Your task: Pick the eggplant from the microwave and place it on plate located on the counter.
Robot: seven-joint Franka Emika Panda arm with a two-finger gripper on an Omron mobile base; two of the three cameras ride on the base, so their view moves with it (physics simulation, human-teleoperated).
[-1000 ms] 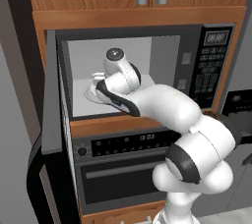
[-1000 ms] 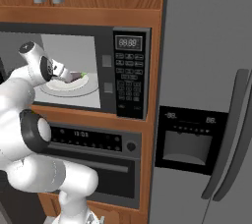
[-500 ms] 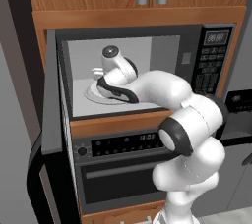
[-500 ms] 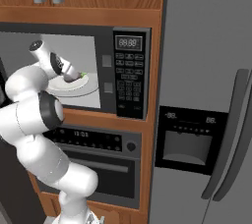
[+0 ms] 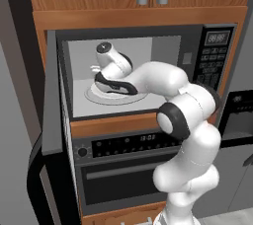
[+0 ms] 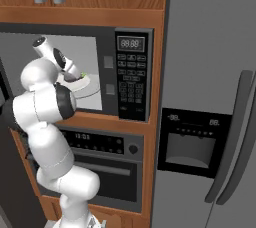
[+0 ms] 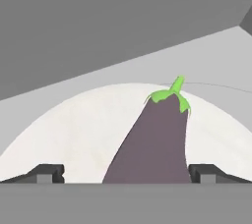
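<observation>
I've got the arm reaching into the microwave, gripper wide w/ a tip each side of the eggplant, which lies on a white plate on the turntable, lined up to pinch.

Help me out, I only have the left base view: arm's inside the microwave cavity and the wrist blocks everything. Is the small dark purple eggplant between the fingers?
Observer: Yes. In the hand view the dark purple eggplant lies between the two dark fingertips, green stem pointing away.
Operator: Gripper closed on it?
Observer: No. The gripper is open, with a gap only on the left side of the eggplant.
Operator: What's under it?
Observer: A round white plate on the turntable.
</observation>
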